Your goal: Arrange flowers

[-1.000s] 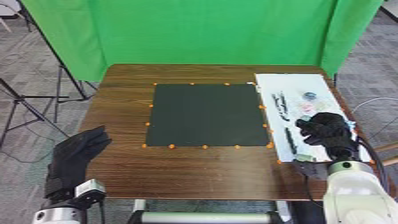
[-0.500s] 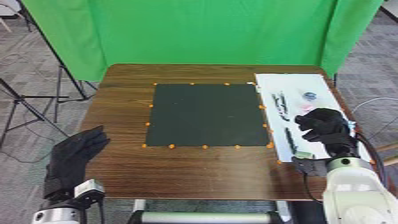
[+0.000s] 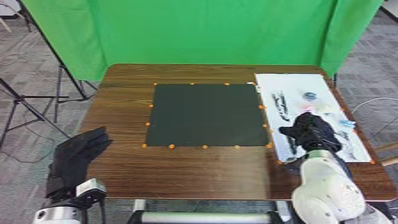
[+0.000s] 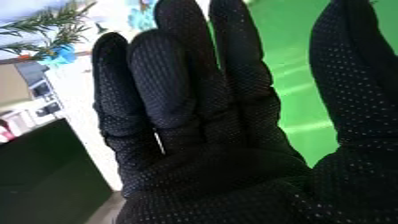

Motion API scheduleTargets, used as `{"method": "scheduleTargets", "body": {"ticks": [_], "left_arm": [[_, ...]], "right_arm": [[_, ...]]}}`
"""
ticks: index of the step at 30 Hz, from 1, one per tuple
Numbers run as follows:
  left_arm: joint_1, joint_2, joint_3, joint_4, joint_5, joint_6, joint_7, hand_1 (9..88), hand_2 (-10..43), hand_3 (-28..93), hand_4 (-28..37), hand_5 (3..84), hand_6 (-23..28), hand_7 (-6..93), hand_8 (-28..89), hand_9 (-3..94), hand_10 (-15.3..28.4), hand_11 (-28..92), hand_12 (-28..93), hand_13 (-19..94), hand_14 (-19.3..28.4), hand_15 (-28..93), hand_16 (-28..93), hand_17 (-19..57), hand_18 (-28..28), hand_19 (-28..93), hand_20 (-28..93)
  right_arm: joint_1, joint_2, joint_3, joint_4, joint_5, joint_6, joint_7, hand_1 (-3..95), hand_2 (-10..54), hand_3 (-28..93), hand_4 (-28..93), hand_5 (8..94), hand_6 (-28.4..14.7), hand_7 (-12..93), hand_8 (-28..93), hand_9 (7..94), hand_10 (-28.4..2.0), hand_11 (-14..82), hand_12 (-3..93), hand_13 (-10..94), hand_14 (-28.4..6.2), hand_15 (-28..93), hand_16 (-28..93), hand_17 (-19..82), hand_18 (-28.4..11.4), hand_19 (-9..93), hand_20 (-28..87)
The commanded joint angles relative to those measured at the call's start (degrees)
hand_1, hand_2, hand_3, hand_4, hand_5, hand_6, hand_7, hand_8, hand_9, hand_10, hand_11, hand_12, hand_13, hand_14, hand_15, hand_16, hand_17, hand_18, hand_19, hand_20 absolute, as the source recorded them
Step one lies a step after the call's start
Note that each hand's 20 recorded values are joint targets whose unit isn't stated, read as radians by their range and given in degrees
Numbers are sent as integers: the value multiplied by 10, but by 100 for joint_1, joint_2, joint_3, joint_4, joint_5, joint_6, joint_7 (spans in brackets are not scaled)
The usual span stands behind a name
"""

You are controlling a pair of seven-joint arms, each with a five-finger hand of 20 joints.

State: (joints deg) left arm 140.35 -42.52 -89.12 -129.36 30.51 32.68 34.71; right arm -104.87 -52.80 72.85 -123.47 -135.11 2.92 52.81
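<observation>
Well, blue flower (image 3: 347, 123) lies rightward of right robot hand (image 3: 312, 132), apart.

Matt black board (image 3: 209, 115) on brown wood-grained table (image 3: 195, 172)
</observation>
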Motion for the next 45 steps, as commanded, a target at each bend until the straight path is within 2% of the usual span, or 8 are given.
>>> {"method": "scheduleTargets", "body": {"ticks": [1,4,9,14,19,36,42,45], "left_arm": [[58,-8,-49,-38,27,-55,-7,285,70,800,-181,541,154,201,-98,458,230,368,103,309,284,656,-138,-70,242,632,103],[51,-111,-118,-70,141,-118,-187,285,70,800,-182,541,154,201,-99,458,230,368,104,309,284,656,-138,-70,242,633,102],[78,-52,-118,-61,59,-96,-70,286,70,799,-182,541,154,202,-99,458,230,368,103,309,284,657,-138,-71,242,632,101],[119,-121,-144,-73,81,-78,-106,285,70,799,-181,540,154,202,-99,458,230,368,103,309,284,656,-139,-71,242,633,100],[70,-197,-177,-78,192,-132,-264,286,70,799,-182,540,154,202,-99,458,229,368,103,309,284,656,-139,-71,242,633,99],[101,-244,-228,-95,186,-129,-281,286,71,799,-182,540,154,202,-99,458,230,368,103,309,284,656,-139,-71,242,634,97],[102,-274,-250,-98,211,-139,-318,286,71,799,-182,540,154,203,-100,458,230,369,104,308,284,656,-139,-71,242,635,96],[89,-292,-256,-96,222,-146,-350,285,71,800,-182,540,154,204,-100,458,230,368,104,308,284,656,-139,-71,242,635,95]], "right_arm": [[69,-32,17,153,-281,-933,405,321,-47,725,-213,613,-92,487,-157,716,-206,398,237,641,-175,743,227,413,-248,932,73],[-23,-74,106,149,-295,-1409,555,322,-45,719,-210,624,-95,484,-148,722,-208,408,242,648,-174,744,231,419,-251,932,84],[-23,-31,148,256,-141,-1656,592,323,-44,716,-207,626,-97,478,-139,723,-210,407,244,653,-174,742,234,425,-251,932,97],[61,-64,173,370,-128,-1797,553,322,-39,712,-206,631,-98,475,-135,725,-211,407,244,654,-175,743,235,429,-252,932,104],[194,-65,34,487,-219,-1878,546,320,-37,711,-205,632,-99,476,-132,725,-212,406,244,655,-175,743,237,430,-252,932,108],[436,-312,-133,598,333,-2853,753,341,-37,726,-201,642,-93,498,-127,735,-211,416,248,659,-173,742,240,432,-256,932,120],[451,-355,-161,617,533,-3002,744,386,-51,711,-219,638,-83,488,134,741,-207,436,260,670,-170,752,246,436,-260,932,161],[466,-398,-123,671,611,-3081,698,429,-56,695,-226,636,-71,512,177,744,-203,449,265,677,-164,756,250,439,-259,932,174]]}}
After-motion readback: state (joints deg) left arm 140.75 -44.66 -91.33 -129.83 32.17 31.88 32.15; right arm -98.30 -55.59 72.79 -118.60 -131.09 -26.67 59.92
